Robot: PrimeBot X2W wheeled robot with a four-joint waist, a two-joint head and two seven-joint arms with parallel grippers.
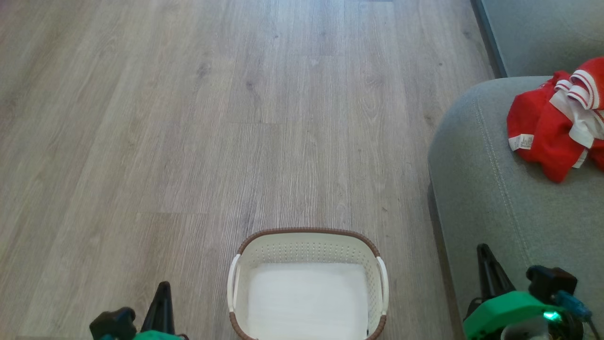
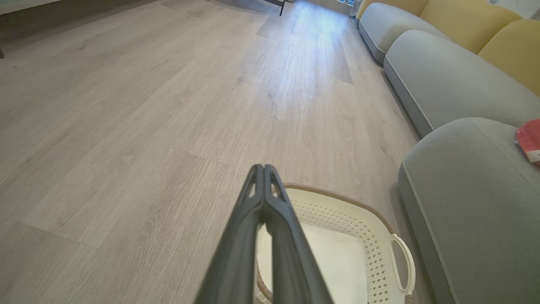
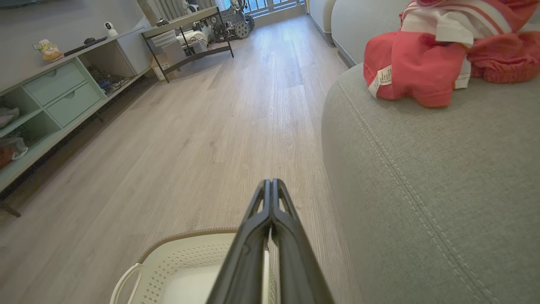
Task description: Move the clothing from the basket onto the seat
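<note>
Head view: red basketball clothing with white panels and red-and-white striped trim (image 1: 547, 127) lies bunched on the large grey fabric sofa seat (image 1: 490, 198), beyond its rounded edge and stitched seam, a white care tag (image 1: 520, 141) turned outward. The oval white perforated plastic basket with a brown woven-look rim (image 1: 306, 232) stands on the pale wood-plank floor (image 1: 236, 118) near the seat and well apart from the clothing, its white bottom showing. Open floor stretches ahead of the basket and to the robot's left; a narrow strip of floor separates basket and seat. The left pincer (image 2: 263, 167) hangs low to the left of the basket, and the right pincer (image 3: 271, 181) hangs by the seat's near edge. Each wrist view shows two dark fingers pressed together, pinching nothing. Left wrist view adds a second grey sofa cushion (image 2: 443, 76) and yellow back cushions (image 2: 464, 25) farther along. Right wrist view adds a low shelf unit with pale green drawers (image 3: 55, 88) and a black-framed rack (image 3: 185, 25) across the room.
</note>
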